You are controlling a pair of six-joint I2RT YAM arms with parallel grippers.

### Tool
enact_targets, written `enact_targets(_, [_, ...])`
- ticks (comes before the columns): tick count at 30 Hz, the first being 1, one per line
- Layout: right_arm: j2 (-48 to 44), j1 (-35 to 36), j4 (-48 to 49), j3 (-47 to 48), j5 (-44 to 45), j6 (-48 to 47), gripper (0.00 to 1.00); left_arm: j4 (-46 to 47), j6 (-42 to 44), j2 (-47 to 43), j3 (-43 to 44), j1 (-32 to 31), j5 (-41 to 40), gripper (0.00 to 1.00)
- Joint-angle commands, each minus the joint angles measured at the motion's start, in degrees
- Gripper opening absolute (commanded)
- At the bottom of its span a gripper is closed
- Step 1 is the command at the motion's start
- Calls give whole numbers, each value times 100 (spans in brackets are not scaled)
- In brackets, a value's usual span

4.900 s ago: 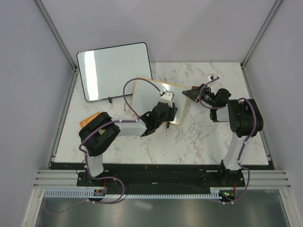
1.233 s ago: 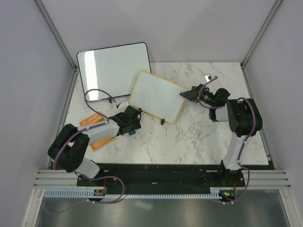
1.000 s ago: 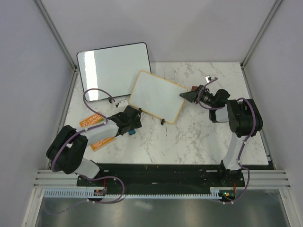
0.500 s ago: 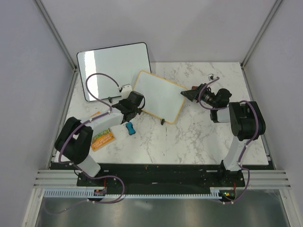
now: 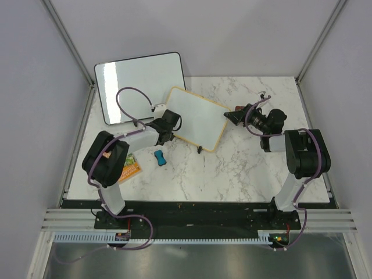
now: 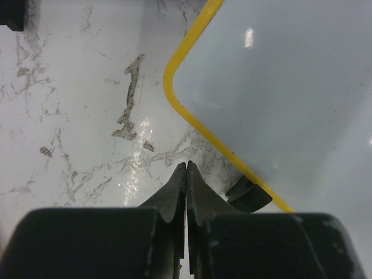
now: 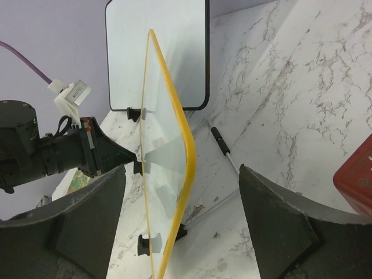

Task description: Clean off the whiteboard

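Observation:
The whiteboard [image 5: 195,118] has a thin yellow frame and small black feet, and it stands tilted on the marble table. Its face looks plain white in every view. My left gripper [image 5: 170,126] is shut and empty, its tips [image 6: 186,167] just short of the whiteboard's rounded left corner [image 6: 174,99] and beside a black foot [image 6: 249,195]. My right gripper [image 5: 232,115] is open at the board's right end. In the right wrist view the yellow edge [image 7: 187,145] runs between the spread fingers [image 7: 273,221] without touching them.
A larger black-framed white board [image 5: 139,87] leans at the back left. A small blue eraser [image 5: 158,157] and an orange packet [image 5: 129,167] lie on the table near the left arm. A thin rod with a black grip [image 7: 224,145] lies behind the whiteboard, and a red object [image 7: 357,180] sits at the right.
My left gripper left the blue eraser on the table, shut, and swung back to the whiteboard's left corner. My right gripper's jaws opened wider around the board's right end.

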Motion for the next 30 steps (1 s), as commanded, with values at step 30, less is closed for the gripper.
enact_targets(30, [-604,-244,1081,-429,102,332,92,980,-167,361,-137,-732,1061,2])
